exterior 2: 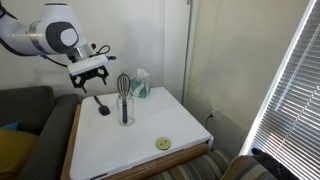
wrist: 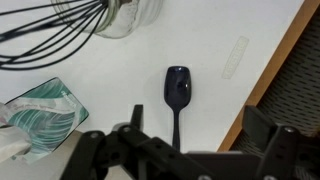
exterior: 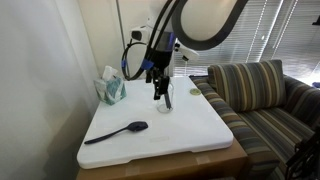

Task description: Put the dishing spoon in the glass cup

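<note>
The black dishing spoon [exterior: 116, 131] lies flat on the white tabletop, also in an exterior view [exterior 2: 101, 106] and the wrist view [wrist: 178, 88], bowl up, handle running toward the gripper. The clear glass cup [exterior: 164, 99] stands upright near the table's middle with a dark wire whisk [exterior 2: 124, 87] in it; its base shows at the wrist view's top [wrist: 128, 14]. My gripper [exterior 2: 88, 73] hangs open and empty above the table, over the spoon's bowl end. In the wrist view its fingers [wrist: 178, 138] straddle the handle, well above it.
A teal tissue box [exterior: 111, 89] stands at a table corner, near the glass. A small yellow-green disc [exterior 2: 163, 144] lies near another edge. A pale strip [wrist: 236, 55] lies by the wooden table edge. A striped sofa [exterior: 262, 92] stands beside the table.
</note>
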Tool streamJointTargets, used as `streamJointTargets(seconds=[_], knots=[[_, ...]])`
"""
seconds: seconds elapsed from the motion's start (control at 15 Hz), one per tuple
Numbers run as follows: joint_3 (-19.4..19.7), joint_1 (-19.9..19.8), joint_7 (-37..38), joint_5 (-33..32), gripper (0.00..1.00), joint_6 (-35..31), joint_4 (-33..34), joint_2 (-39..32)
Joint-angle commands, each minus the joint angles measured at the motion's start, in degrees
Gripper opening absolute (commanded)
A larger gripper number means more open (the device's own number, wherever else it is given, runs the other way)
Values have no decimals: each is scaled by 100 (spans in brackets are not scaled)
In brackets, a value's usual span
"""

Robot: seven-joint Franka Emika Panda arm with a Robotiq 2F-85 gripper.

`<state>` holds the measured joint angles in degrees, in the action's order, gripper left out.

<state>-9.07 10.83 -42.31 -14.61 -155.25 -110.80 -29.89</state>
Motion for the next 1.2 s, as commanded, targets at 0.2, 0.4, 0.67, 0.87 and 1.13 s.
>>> streamJointTargets(seconds=[0.2,0.4,0.67,0.87,1.13], knots=[[285,638,1001,-900,100,594,1528,-1208],[124,694,858,-916,100,1110,2079,-1647],[-86,570,541,-720,100,1507,2679,-2193],[-144,498,390,-616,100,1635,3093,-2606],[-158,441,303,-534,100,1794,3668,-3138]])
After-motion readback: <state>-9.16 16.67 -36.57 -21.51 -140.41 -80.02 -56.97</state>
